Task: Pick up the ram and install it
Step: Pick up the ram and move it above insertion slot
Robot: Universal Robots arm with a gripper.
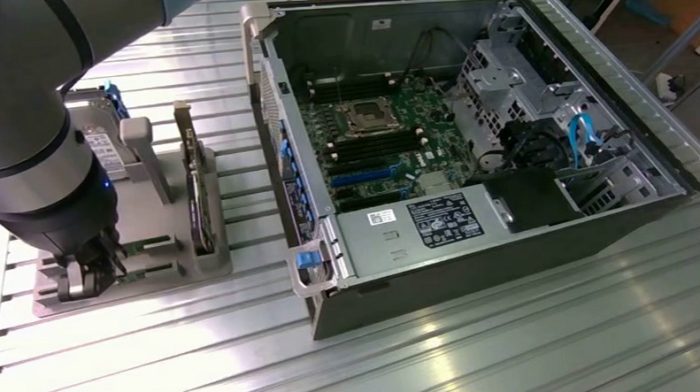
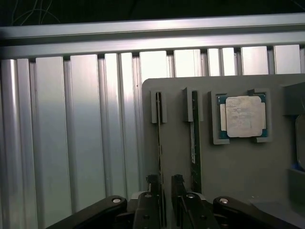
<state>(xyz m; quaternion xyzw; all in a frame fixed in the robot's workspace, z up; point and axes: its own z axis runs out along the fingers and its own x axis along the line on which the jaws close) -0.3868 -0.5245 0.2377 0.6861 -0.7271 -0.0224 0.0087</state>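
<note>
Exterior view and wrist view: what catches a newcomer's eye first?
The open computer case, green motherboard bared, takes up the exterior view's middle and right. At that view's left the dark robot arm reaches down, tool over a grey parts holder. The wrist view shows the ram and its twin standing edge-on, beside a processor chip.

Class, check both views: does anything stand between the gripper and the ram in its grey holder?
Nothing visible does. The gripper sits right at the ram, which stands on edge in the grey holder. The twin stick stands in the neighbouring slot, off to one side.
</note>
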